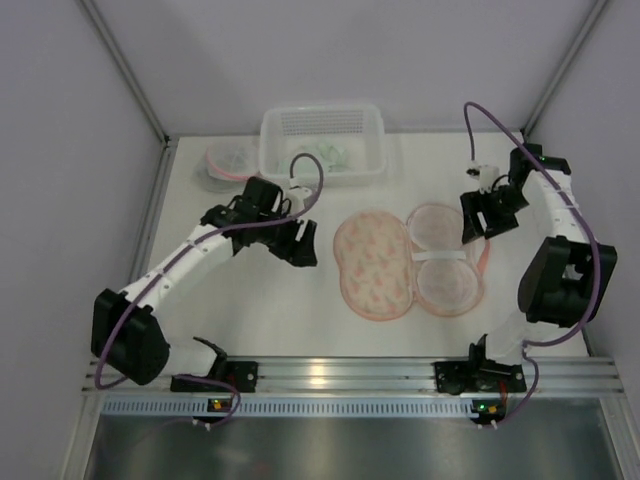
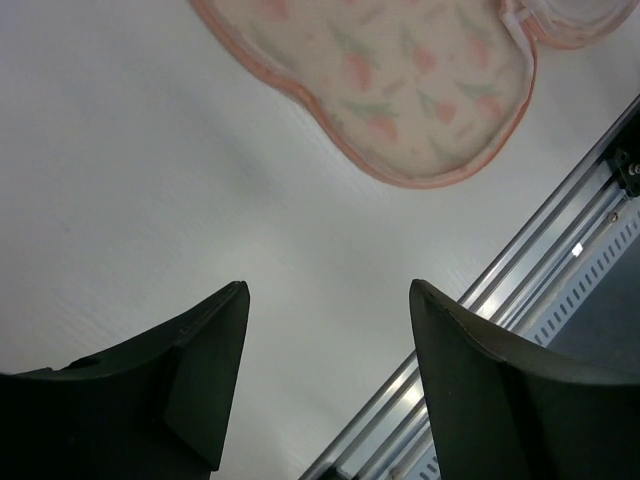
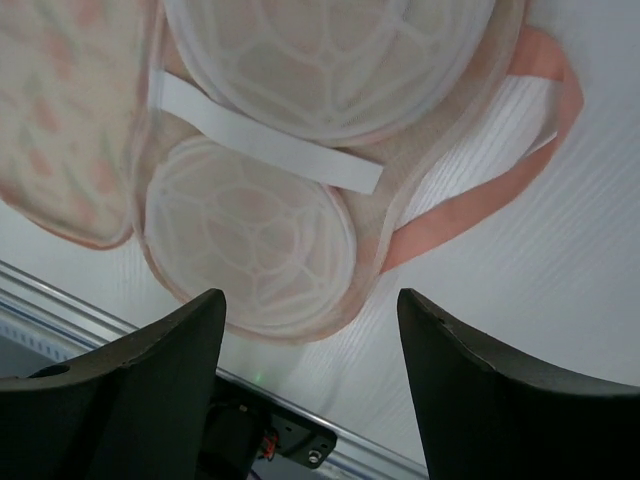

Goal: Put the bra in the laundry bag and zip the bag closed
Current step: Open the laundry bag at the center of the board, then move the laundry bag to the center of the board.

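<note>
The laundry bag lies open flat mid-table. Its floral peanut-shaped half (image 1: 373,265) is on the left, and also shows in the left wrist view (image 2: 400,80). Its right half (image 1: 443,260) has two white mesh domes (image 3: 250,240) crossed by a white band (image 3: 265,135). A beige fabric edge and a pink strap (image 3: 480,190) of the bag stick out under the domes on the right (image 1: 484,262). My left gripper (image 1: 300,245) is open and empty above bare table, left of the floral half (image 2: 330,300). My right gripper (image 1: 478,222) is open and empty above the domes' right edge (image 3: 310,310).
A clear plastic bin (image 1: 322,140) with pale items stands at the back centre. A smaller container with a pink item (image 1: 230,162) sits to its left. An aluminium rail (image 1: 350,375) runs along the front edge. White walls close in both sides.
</note>
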You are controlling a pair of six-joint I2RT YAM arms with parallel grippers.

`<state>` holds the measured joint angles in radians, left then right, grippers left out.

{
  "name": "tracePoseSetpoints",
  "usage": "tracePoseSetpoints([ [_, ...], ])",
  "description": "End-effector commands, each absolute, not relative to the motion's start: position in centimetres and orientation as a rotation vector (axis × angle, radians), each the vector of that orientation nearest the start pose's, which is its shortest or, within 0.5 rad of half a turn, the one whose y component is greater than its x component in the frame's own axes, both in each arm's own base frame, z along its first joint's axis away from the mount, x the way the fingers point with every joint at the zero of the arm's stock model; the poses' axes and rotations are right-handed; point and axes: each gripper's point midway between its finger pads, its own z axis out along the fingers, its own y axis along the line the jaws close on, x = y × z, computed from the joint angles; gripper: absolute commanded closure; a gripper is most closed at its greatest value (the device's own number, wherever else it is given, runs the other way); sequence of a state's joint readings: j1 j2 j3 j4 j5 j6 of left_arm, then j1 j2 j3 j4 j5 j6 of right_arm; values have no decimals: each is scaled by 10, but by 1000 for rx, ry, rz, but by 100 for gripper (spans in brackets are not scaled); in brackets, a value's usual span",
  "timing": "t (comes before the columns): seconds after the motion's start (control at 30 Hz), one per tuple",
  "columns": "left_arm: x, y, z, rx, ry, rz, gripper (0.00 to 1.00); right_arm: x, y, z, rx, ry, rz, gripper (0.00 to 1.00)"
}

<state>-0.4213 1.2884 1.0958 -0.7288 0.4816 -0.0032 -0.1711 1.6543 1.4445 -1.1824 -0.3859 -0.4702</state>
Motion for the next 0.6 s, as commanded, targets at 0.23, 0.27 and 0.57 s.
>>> tracePoseSetpoints([
  [0.23, 276, -333, 133, 931, 2349, -837, 30, 288, -24, 94, -546, 2927, 329, 35],
  [0.27, 277, -340, 129, 935, 2358, -842, 30, 288, -26, 90, -557, 2937, 321, 35],
  [0.57, 287, -339, 57, 980, 2514, -731, 30, 289, -20, 60, -574, 2986, 360, 36],
])
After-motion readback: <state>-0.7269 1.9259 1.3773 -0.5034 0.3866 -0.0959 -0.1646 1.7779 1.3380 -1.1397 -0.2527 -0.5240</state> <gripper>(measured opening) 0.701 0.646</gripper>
